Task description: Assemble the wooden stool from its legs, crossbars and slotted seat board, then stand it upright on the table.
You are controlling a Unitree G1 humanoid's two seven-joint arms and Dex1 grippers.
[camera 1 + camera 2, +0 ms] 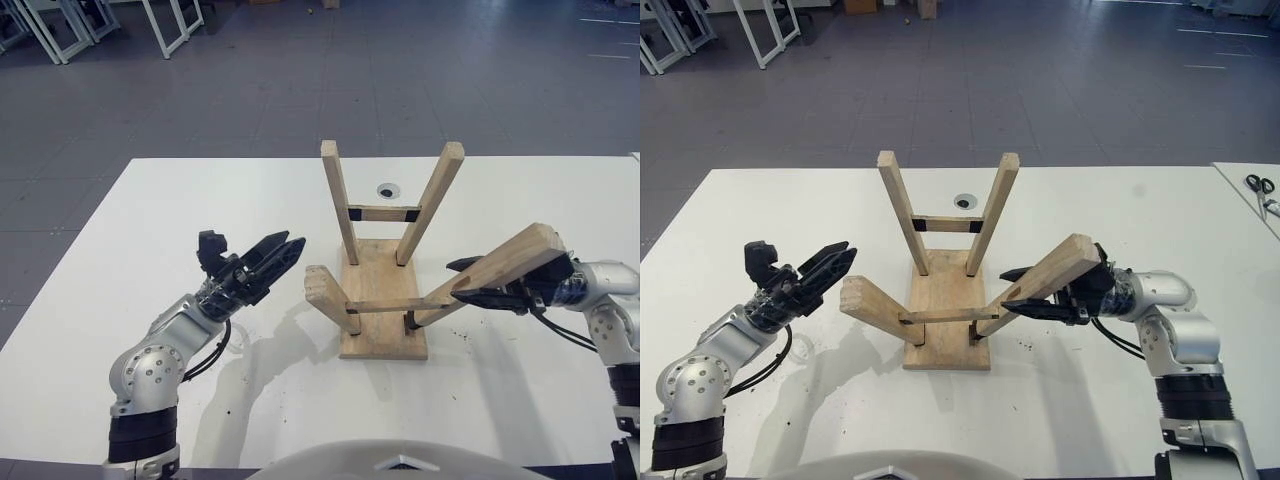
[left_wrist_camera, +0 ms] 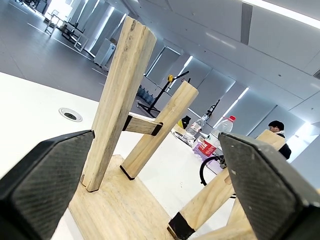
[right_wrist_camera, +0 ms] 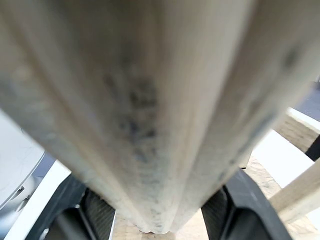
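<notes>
Pale wood throughout: stool (image 1: 372, 262) upside down mid-counter (image 1: 150, 220), seat board (image 1: 385, 335) flat, 2 far legs (image 1: 338, 200) upright and joined by a crossbar (image 1: 385, 213). Leans toward the robot at the near pair, long axes slanting up and outward from the board: near left leg (image 1: 325, 292) toward the left gripper (image 1: 285, 250), near right leg (image 1: 505, 262) toward the right gripper (image 1: 1025, 292). Holds that right leg along its upper half, right fingers closed around it; hangs the left fingers spread wide just beside the left leg's tip, touching nothing. Probably fitting the right leg's empty hole onto the near crossbar's loose end. To do it well: close the left fingers on the left leg first, line the right leg's hole up with the crossbar's loose end, keep the near crossbar (image 1: 385, 305) level, then press the right leg inward without skewing.
</notes>
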